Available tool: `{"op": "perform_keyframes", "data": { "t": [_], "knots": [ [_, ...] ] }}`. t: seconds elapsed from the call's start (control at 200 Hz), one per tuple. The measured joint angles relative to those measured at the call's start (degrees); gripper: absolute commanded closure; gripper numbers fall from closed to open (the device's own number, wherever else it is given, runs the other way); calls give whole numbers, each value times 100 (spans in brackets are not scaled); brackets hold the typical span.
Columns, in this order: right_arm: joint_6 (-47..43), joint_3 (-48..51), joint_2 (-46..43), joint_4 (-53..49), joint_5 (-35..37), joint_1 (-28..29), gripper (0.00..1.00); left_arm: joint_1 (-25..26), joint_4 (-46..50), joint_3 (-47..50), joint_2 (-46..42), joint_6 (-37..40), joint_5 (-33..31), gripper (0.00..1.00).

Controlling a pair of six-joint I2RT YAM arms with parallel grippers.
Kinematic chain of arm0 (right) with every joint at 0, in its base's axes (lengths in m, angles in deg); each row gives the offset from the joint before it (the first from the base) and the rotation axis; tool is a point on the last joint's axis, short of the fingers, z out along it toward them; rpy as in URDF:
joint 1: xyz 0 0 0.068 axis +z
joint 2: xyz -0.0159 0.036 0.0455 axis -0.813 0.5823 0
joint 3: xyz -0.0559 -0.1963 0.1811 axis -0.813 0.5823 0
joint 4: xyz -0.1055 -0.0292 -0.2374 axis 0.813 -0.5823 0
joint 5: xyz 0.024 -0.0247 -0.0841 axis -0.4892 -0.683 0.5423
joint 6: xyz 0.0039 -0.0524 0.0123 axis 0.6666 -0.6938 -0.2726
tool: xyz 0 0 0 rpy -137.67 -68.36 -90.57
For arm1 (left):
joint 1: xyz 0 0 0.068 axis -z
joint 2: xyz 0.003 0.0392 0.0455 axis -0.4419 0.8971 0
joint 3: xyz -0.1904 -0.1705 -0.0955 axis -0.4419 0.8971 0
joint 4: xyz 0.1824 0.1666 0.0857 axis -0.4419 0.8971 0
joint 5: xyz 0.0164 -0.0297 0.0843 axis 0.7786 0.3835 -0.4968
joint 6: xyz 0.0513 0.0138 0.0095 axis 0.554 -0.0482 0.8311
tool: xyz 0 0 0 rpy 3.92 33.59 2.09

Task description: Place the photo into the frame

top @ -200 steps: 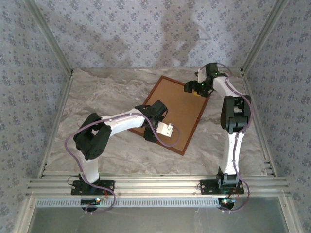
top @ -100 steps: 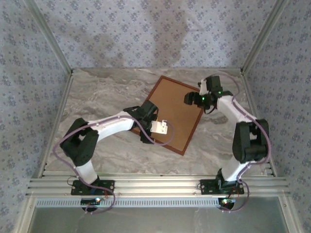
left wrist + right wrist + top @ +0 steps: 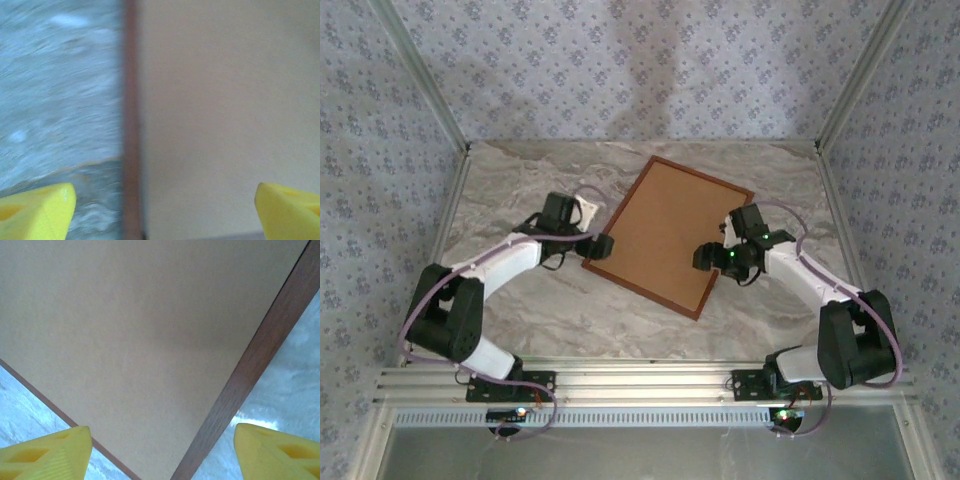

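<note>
From above, the frame (image 3: pixel 641 291) lies back-up and skewed mid-table (image 3: pixel 520 300), plain brown backing board (image 3: pixel 670 235) showing. Wrist cams catch what that misses: the reddish-brown rim up close, and left gripper (image 3: pixel 165 202) and right gripper (image 3: pixel 162 445) with yellow fingers (image 3: pixel 45 450) spread apart.

Plain brown backing board (image 3: pixel 670 235) lies flat on the grey marbled table (image 3: pixel 520 180) — patterned walls (image 3: pixel 620 70) around.
</note>
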Motion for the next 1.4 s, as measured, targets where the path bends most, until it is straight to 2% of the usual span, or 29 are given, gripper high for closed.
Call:
{"op": "perform_keyframes", "data": {
  "t": [0.135, 0.33, 0.48, 0.83, 1.399],
  "knots": [
    [109, 98, 0, -61, -114, 245, 27, -393, 33, -122, 483, -914, -17, 8],
    [214, 354, 17, -35, -271, 402, 30, -407, 144, -662, 1255, -1355, 79, 8],
    [278, 474, 96, 7, -369, 487, 31, -407, 144, -868, 1609, -1425, 221, 8],
    [385, 518, 363, 304, -544, 553, 33, -426, 90, -885, 1652, -1436, 376, 10],
    [782, 590, 533, 953, -955, 560, 35, -417, -361, -597, 1589, -1456, 468, 19]
  ]
}}
